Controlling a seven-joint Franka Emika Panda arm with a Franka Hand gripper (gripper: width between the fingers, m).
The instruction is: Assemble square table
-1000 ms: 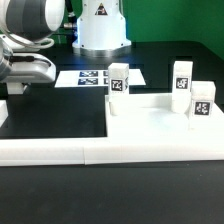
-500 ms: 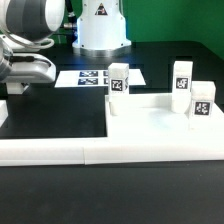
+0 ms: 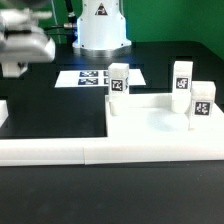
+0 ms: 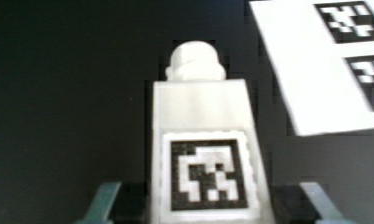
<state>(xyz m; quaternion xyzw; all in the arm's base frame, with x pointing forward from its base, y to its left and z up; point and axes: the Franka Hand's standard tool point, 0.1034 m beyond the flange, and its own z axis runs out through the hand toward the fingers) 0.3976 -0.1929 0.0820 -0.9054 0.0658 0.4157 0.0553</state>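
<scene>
The square table's white slab [image 3: 150, 125] lies on the exterior view's right with three tagged leg posts upright on it [image 3: 119, 78] [image 3: 181, 78] [image 3: 202, 100]. In the wrist view another white leg post [image 4: 205, 120] runs lengthwise out from my gripper [image 4: 209, 212], tag face up and rounded tip at the far end. The grey fingers [image 4: 109, 205] flank its tagged end, and the gripper is shut on it. In the exterior view the gripper [image 3: 24, 45] is a blur high at the left, and the held post cannot be made out there.
The marker board [image 3: 95, 77] lies on the black table behind the slab, and shows beside the post [image 4: 335, 60] in the wrist view. A long low white border wall [image 3: 60, 152] runs along the front. The robot's white base [image 3: 100, 25] stands at the back.
In the exterior view the gripper has risen from low over the table at the left to higher up, now blurred by motion. The slab and its three posts have not moved.
</scene>
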